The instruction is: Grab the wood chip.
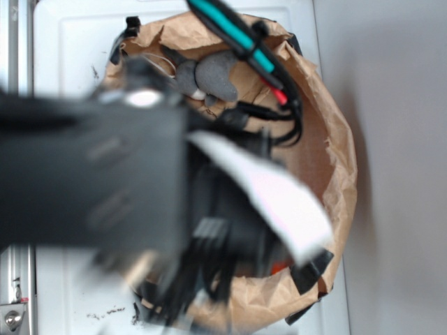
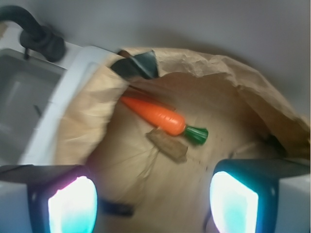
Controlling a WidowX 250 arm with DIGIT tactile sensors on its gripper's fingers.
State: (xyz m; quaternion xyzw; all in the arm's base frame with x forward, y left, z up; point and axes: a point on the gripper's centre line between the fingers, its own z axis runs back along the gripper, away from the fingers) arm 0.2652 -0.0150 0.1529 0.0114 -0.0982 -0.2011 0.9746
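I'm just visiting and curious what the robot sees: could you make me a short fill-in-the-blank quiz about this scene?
1. The toy carrot has an orange body and a ____ top.
2. The wood chip lies right beside the ____.
3. Both lie on crumpled brown ____.
4. The hand is ____, holding nothing.

Missing words: green; carrot; paper; open

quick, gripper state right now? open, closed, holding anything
Gripper: open and empty; its fingers stand wide apart above the paper-lined bin, and the wood chip lies untouched beside the carrot.
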